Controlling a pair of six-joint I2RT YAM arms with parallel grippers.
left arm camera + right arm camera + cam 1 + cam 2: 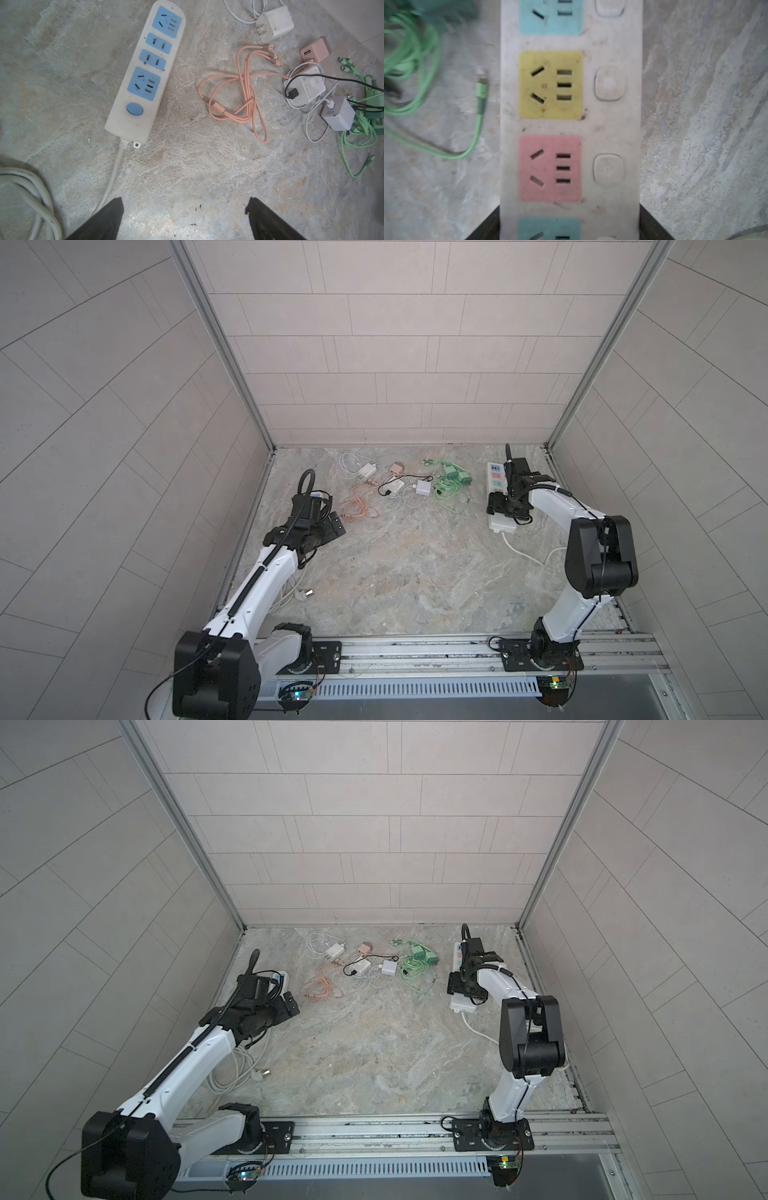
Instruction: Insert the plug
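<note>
Marbled bench (395, 572) is strewn at its far edge with a white plug (367, 470) and loose cables (357, 510). At the right edge, a coloured power strip (612, 124) is clamped by the right gripper (569, 216). The left gripper (184, 200) is held wide open, empty.

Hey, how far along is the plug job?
Nothing is plugged in yet: the visible sockets on the coloured power strip and the blue power strip are empty. In hand: the right gripper clamps the coloured power strip by its long sides; the left gripper hangs open, empty. Left: pick up a plug, such as the white charger lying loose, and push it in.
</note>
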